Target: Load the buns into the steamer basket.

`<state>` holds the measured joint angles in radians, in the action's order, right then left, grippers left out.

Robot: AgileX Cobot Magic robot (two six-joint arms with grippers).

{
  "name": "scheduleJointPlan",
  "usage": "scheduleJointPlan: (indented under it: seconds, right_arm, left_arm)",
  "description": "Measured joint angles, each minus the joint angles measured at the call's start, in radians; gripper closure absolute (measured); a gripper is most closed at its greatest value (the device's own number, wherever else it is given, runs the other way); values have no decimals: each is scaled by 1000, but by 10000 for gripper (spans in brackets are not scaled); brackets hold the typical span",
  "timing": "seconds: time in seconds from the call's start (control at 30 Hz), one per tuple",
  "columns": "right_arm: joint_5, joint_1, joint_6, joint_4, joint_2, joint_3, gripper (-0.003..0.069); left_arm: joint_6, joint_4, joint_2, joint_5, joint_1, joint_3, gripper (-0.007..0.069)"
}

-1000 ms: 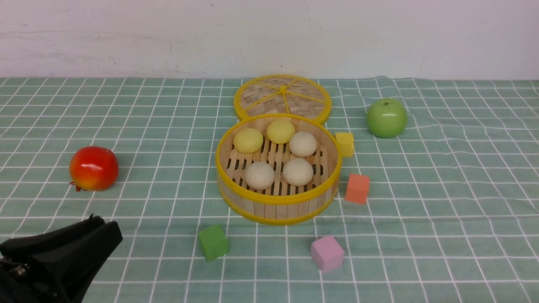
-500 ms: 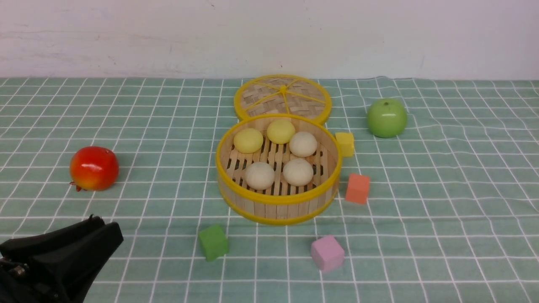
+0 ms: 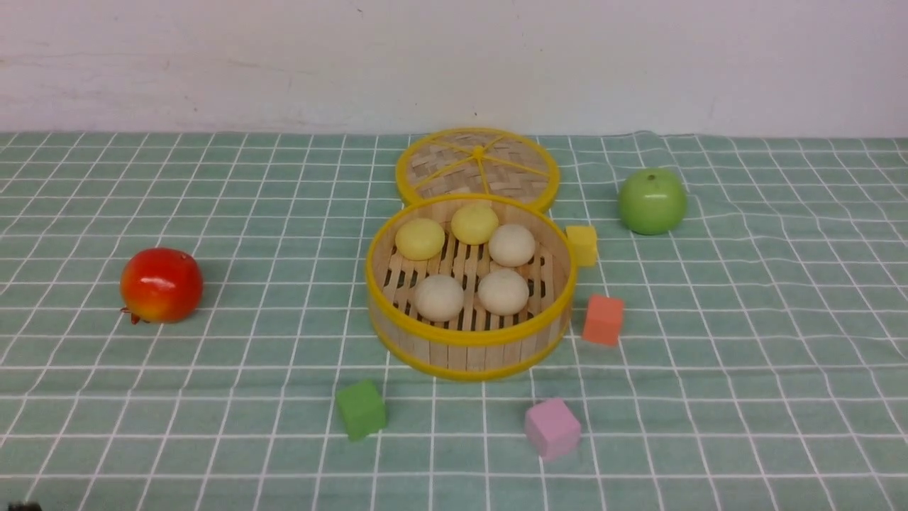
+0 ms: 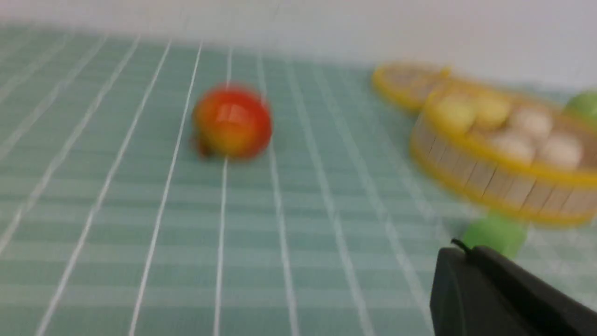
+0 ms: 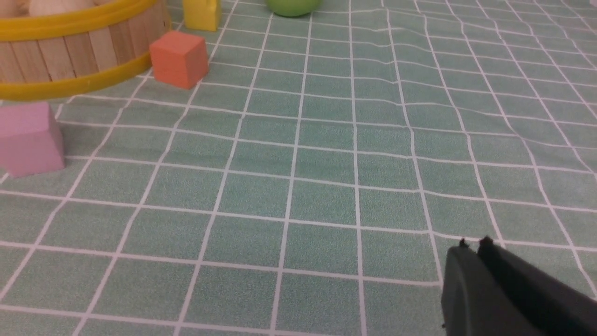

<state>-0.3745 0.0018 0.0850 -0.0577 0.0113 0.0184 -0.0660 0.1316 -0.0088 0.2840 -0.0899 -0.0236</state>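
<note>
The steamer basket (image 3: pixel 468 339) stands mid-table with all the buns inside: two pale yellow ones (image 3: pixel 420 238) at the back left and three beige-white ones (image 3: pixel 503 292) beside and in front of them. The blurred left wrist view shows the basket (image 4: pixel 494 182) and buns (image 4: pixel 531 122) far ahead of my left gripper (image 4: pixel 466 247), which is shut and empty. In the right wrist view my right gripper (image 5: pixel 473 243) is shut on nothing, low over the cloth, well away from the basket's wall (image 5: pixel 70 51). Neither gripper shows properly in the front view.
The flat woven lid (image 3: pixel 477 165) lies behind the basket. A red apple (image 3: pixel 161 284) sits at the left and a green apple (image 3: pixel 652 201) at the back right. Yellow (image 3: pixel 582 244), orange (image 3: pixel 603 319), green (image 3: pixel 361 409) and pink (image 3: pixel 552 427) cubes ring the basket.
My left gripper, which filled the front view's lower left corner, has pulled back out of that view. The buns, basket and cubes have stayed put.
</note>
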Motion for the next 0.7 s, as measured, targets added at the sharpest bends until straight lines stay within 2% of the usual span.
scheduleJointPlan:
  seconds: [0.07, 0.13, 0.7]
  right_arm:
    - [0, 0, 0, 0, 0, 0, 625]
    - [0, 0, 0, 0, 0, 0, 624]
    - [0, 0, 0, 0, 0, 0, 596]
  left_arm:
    - [-17, -13, 0, 87, 1, -7, 638]
    - [-28, -16, 0, 101, -4, -7, 638]
    - [-63, -16, -2, 97, -13, -7, 638]
